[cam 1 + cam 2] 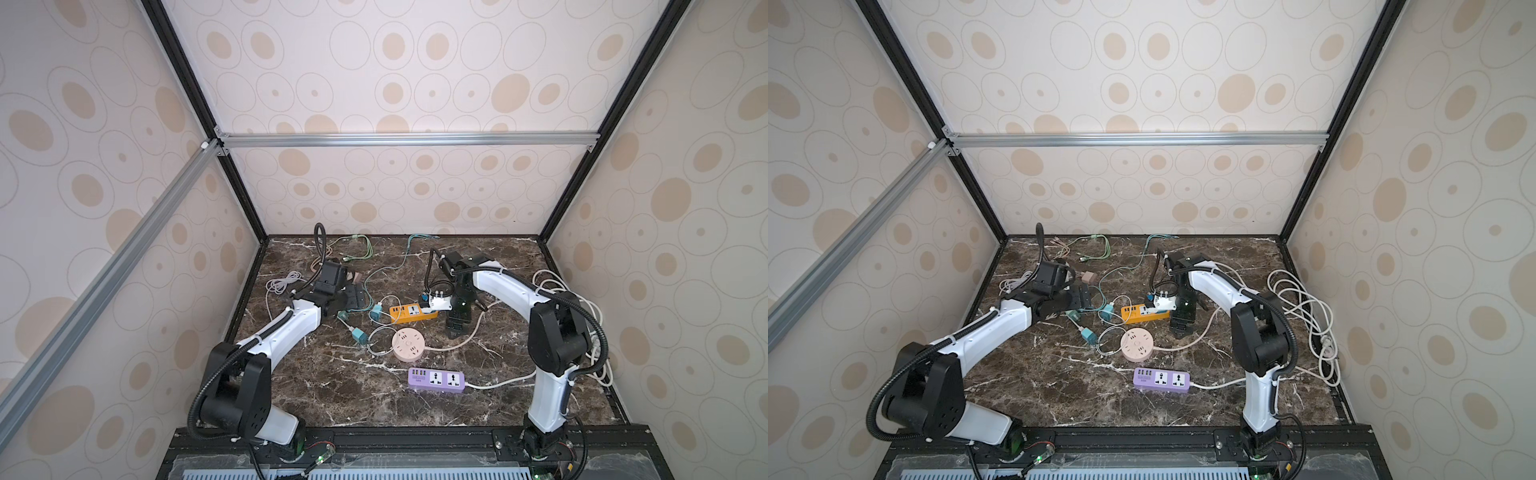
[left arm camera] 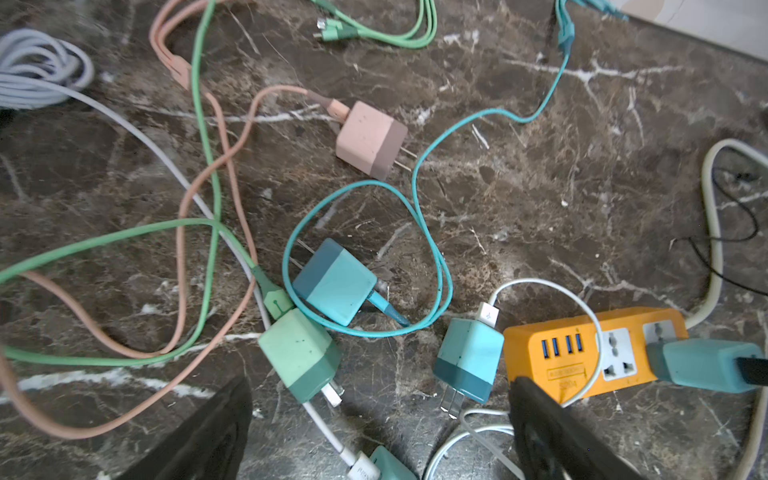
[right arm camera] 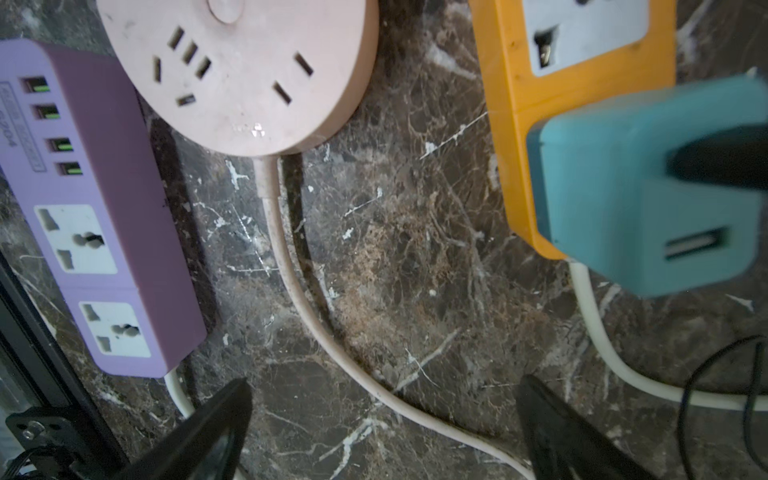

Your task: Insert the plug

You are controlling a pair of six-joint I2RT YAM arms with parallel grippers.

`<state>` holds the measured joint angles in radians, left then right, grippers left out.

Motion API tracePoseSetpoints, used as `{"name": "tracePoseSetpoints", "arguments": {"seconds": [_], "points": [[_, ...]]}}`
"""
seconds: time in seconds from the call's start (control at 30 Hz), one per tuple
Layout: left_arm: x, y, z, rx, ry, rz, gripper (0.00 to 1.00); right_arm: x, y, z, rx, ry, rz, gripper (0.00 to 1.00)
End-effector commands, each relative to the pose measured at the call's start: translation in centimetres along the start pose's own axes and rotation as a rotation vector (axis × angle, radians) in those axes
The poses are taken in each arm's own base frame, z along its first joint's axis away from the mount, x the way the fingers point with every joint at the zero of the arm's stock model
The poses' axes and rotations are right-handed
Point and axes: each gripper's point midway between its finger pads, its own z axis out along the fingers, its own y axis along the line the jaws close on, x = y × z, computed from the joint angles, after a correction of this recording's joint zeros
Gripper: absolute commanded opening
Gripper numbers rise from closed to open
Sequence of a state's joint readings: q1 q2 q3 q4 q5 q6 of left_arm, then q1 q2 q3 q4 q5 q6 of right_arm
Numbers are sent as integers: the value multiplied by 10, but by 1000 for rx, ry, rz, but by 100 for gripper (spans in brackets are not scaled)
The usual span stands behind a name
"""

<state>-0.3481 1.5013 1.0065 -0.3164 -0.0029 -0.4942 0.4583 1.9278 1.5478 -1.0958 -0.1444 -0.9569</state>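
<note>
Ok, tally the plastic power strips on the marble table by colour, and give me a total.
Orange rectangular plastic power strip: 1
Pink round plastic power strip: 1
Purple rectangular plastic power strip: 1
Total: 3

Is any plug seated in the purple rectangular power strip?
No: the right wrist view shows both sockets and all USB ports of the purple rectangular power strip empty.
</note>
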Motion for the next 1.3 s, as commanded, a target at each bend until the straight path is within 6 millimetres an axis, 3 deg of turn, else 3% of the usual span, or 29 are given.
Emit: {"name": "tracePoseSetpoints", "arguments": {"seconds": [0.0,0.17,0.4,0.6,0.77,0.93,1.27], "points": [[-4,-21,0,33,27,97,95,-7,4,-4,-26,-25,-22,99],[15,-42,19,45,118,195,86,-14,14,-15,-44,-85,-11,99],[36,-57,41,24,213,282,69,-39,34,-56,24,-341,30,100],[50,-62,49,19,265,325,66,-46,39,-89,188,-542,79,100],[62,-63,57,28,309,351,60,-52,26,-125,353,-736,241,100],[67,-71,60,59,323,382,55,-41,4,-156,557,-900,422,100],[71,-70,67,34,329,413,44,-26,-8,-183,675,-960,561,100]]}}
